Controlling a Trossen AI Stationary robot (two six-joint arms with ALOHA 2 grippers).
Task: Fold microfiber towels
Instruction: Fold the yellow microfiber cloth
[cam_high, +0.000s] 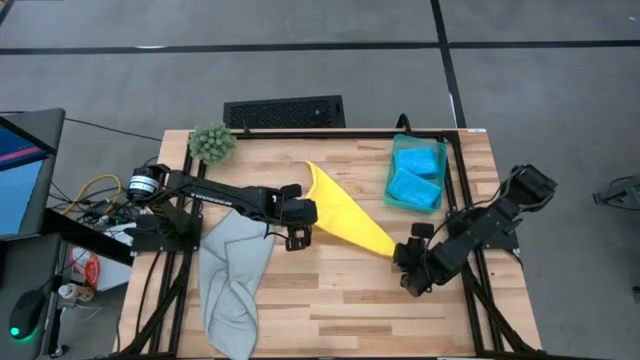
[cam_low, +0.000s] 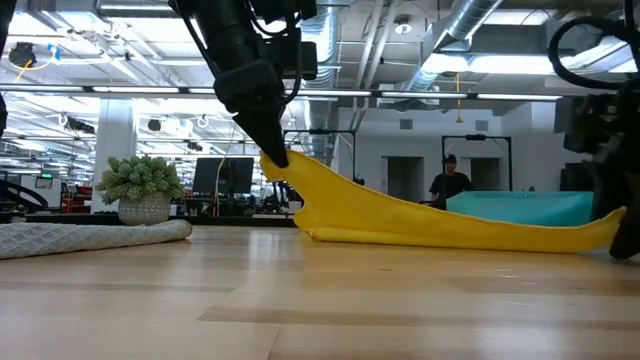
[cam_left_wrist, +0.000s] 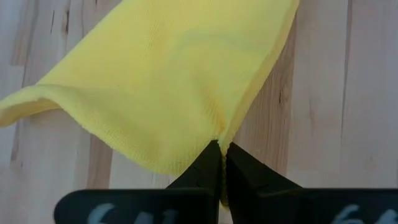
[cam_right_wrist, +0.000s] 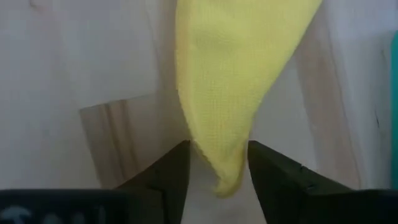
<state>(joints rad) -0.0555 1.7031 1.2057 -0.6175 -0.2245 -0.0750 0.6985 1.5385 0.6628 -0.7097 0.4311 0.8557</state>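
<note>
A yellow towel (cam_high: 350, 215) stretches slantwise across the middle of the table. My left gripper (cam_left_wrist: 222, 149) is shut on its left corner, which is raised off the wood (cam_low: 277, 155). From there the cloth slopes down and lies on the table toward the right. My right gripper (cam_right_wrist: 219, 168) is low at the towel's right corner (cam_right_wrist: 227, 180). It is open, with one finger on either side of that corner tip. A pale grey towel (cam_high: 230, 285) lies crumpled at the near left. Two folded blue towels (cam_high: 415, 188) rest in a teal green bin (cam_high: 400, 150) at the far right. My left gripper pinches the yellow towel's left corner (cam_left_wrist: 219, 134) between its two fingertips, slanting down from above and from the table's left. The corner is lifted clear; the cloth hangs from it in a fold, and its lower part lies on the table.
A fuzzy green plant (cam_high: 212, 143) stands at the far left corner, with a black block (cam_high: 283, 110) just beyond the far edge. A black frame rail (cam_high: 455, 190) runs along the right side. Bare wood shows at the near middle (cam_high: 340, 310).
</note>
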